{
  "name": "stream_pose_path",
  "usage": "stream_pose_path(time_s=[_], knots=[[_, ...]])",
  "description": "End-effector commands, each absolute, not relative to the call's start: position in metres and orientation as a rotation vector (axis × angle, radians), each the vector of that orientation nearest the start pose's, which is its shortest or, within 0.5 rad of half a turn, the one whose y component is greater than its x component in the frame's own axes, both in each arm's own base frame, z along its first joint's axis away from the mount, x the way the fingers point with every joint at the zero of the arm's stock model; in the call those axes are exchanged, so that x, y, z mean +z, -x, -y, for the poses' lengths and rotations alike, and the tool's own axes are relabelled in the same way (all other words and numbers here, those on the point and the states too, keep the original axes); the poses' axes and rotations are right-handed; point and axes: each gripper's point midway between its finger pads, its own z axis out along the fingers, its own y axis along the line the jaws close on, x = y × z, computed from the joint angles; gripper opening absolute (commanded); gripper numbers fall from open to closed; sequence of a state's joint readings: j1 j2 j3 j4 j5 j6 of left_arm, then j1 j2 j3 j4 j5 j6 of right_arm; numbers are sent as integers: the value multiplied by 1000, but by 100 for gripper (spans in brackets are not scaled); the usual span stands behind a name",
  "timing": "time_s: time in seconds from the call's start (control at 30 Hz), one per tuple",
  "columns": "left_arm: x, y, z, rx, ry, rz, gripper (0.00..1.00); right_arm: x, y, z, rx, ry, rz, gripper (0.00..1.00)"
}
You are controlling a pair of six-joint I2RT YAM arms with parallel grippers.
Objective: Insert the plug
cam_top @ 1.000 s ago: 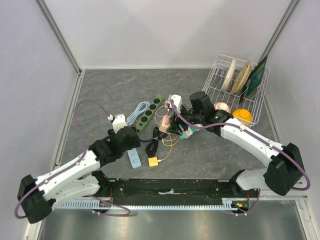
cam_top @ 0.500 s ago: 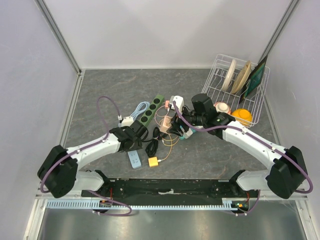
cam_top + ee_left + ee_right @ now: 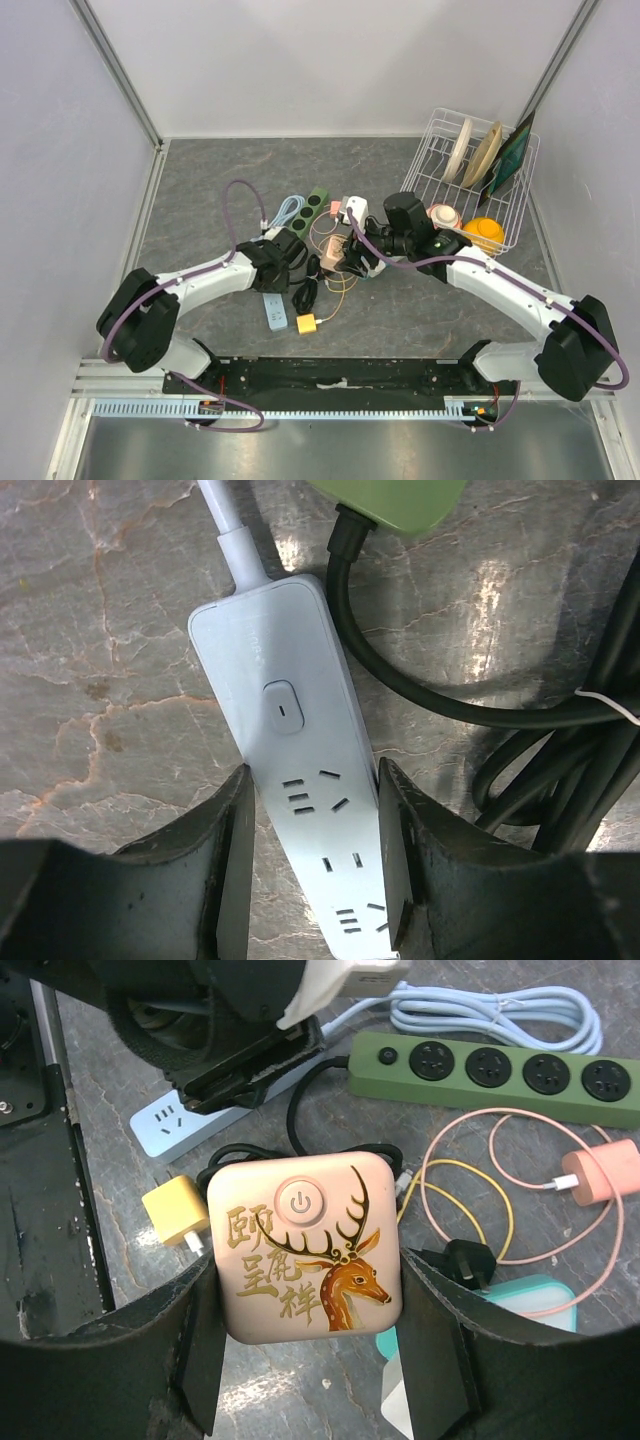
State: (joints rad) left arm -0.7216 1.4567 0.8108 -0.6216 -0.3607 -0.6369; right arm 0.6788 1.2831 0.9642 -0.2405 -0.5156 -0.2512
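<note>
My left gripper [image 3: 315, 785] straddles the pale blue power strip [image 3: 290, 680], whose long axis runs between the jaws; whether they grip it I cannot tell. My right gripper [image 3: 305, 1280], clamped on the pink deer box [image 3: 300, 1240], hangs near, to the strip's right.

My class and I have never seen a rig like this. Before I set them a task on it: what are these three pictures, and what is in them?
These are two robot arms, the left arm and the right arm, bolted to a table. The wide picture looks down from above and behind them; each close-up comes from a camera on one wrist. On it lie a green power strip, a light blue power strip, a yellow charger, loose cables and a dish rack. The left fingers sit either side of the light blue power strip; whether they grip it is unclear. The right fingers hold a pink square gadget with a deer picture.
</note>
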Motion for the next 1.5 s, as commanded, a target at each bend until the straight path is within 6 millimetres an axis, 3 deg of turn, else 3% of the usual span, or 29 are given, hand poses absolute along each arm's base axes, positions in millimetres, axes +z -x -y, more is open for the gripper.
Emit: stream_pose_path(time_s=[0.0, 0.07, 0.1, 0.2, 0.33, 0.47, 0.57, 0.73, 0.77, 0.8, 0.93, 1.07, 1.23, 1.47], knots=[[44, -273, 208, -157, -323, -2487, 29, 205, -237, -305, 795, 1239, -1682, 0], [49, -274, 209, -165, -353, -2472, 41, 200, -229, -310, 801, 1274, -1686, 0], [51, -274, 209, -166, -351, -2464, 59, 198, -227, -311, 802, 1288, -1682, 0], [70, -274, 206, -196, -302, -2419, 81, 193, -220, -319, 814, 1323, -1681, 0], [106, -274, 197, -220, -207, -2340, 95, 189, -211, -333, 822, 1399, -1663, 0], [154, -271, 175, -261, -73, -2220, 97, 183, -194, -355, 848, 1501, -1630, 0], [172, -269, 150, -262, 13, -2167, 98, 178, -188, -369, 863, 1576, -1604, 0], [183, -258, 109, -231, 139, -2113, 97, 159, -176, -386, 899, 1718, -1598, 0], [188, -257, 101, -220, 159, -2095, 97, 164, -177, -393, 898, 1728, -1582, 0], [195, -252, 95, -223, 152, -2066, 97, 152, -175, -394, 899, 1767, -1605, 0], [209, -244, 78, -191, 170, -1993, 97, 142, -168, -411, 922, 1827, -1590, 0], [205, -243, 61, -126, 235, -1949, 95, 139, -166, -428, 901, 1858, -1562, 0], [200, -244, 60, -132, 265, -1956, 95, 128, -167, -442, 881, 1856, -1577, 0], [196, -246, 59, -141, 271, -1973, 95, 113, -168, -444, 887, 1825, -1587, 0]])
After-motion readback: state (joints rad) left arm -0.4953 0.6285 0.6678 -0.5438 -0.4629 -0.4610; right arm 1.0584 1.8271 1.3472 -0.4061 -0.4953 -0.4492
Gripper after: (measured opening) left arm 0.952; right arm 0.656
